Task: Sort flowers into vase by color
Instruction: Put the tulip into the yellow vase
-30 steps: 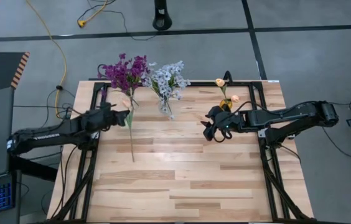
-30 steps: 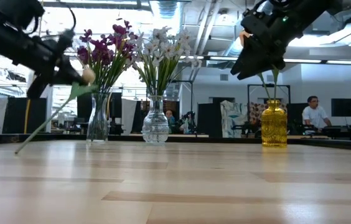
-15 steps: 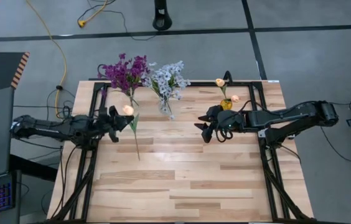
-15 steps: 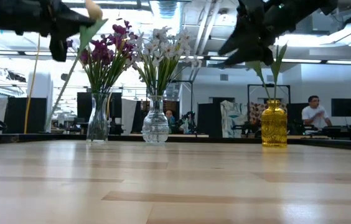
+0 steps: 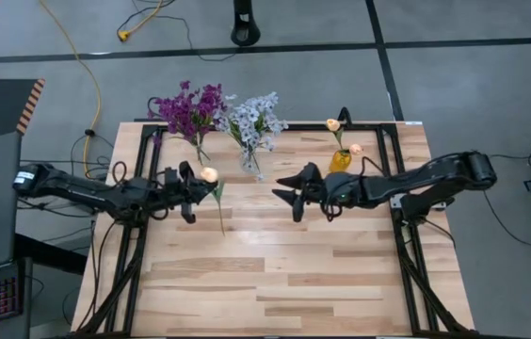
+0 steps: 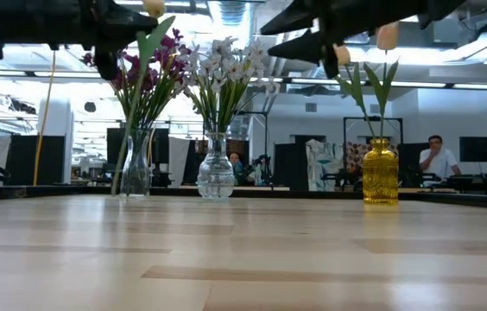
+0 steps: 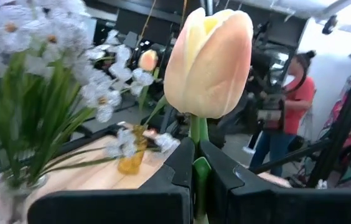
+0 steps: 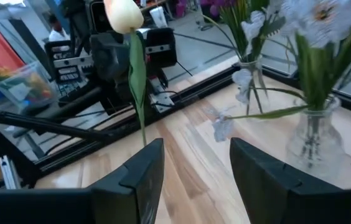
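The left gripper (image 5: 193, 178), fingers pinching the peach tulip (image 5: 209, 174) upright above the bench's (image 5: 275, 273) left-centre, seems mid-handover; the spread-fingered right gripper (image 5: 284, 191) must next close on its stem.

— What sort of place is this?
— A robotics lab or workshop: grey floor (image 5: 275, 80) marked with black tape lines, a yellow cable (image 5: 85, 71), ceiling ducts (image 6: 291, 34), monitors, and a person (image 6: 438, 160) behind.
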`<state>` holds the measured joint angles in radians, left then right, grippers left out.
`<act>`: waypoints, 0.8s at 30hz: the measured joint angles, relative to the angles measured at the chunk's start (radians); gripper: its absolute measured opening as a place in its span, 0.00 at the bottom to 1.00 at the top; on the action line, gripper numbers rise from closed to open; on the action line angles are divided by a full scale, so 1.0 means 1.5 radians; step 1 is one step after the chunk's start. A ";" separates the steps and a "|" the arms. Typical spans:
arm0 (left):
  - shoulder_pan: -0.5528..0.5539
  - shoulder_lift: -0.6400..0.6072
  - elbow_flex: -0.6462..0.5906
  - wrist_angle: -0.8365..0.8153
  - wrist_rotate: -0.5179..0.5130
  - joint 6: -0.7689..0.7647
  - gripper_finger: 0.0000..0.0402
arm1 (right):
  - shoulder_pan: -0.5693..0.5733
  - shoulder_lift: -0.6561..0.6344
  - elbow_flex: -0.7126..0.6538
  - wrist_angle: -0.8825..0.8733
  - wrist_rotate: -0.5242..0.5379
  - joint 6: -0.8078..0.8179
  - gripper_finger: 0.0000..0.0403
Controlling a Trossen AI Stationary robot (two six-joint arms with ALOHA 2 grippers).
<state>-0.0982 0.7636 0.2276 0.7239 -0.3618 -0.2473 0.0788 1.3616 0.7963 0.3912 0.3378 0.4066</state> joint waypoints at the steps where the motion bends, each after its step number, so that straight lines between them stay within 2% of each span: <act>1: 0.000 0.017 0.000 0.026 0.006 0.001 0.00 | 0.000 0.014 0.000 0.019 0.000 0.000 0.52; 5: 0.000 0.073 0.004 0.102 0.009 0.014 0.00 | 0.000 0.064 0.000 0.076 0.000 0.000 0.52; 9: 0.000 0.124 0.037 0.112 0.028 0.023 0.00 | 0.005 0.111 0.000 0.151 -0.004 0.000 0.52; 12: -0.001 0.172 0.072 0.111 0.053 0.040 0.00 | 0.005 0.143 0.013 0.190 -0.043 -0.003 0.52; 15: -0.001 0.219 0.108 0.110 0.066 0.069 0.00 | 0.007 0.173 0.040 0.201 -0.086 -0.041 0.52; 21: -0.001 0.284 0.172 0.111 0.084 0.079 0.00 | 0.030 0.199 0.085 0.188 -0.089 -0.145 0.52; 24: -0.001 0.301 0.197 0.110 0.102 0.094 0.00 | 0.036 0.196 0.093 0.185 -0.088 -0.160 0.52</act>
<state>-0.0990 1.2151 0.5233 0.8894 -0.2088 -0.1062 0.1326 1.6562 0.9365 0.6689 0.2062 0.1668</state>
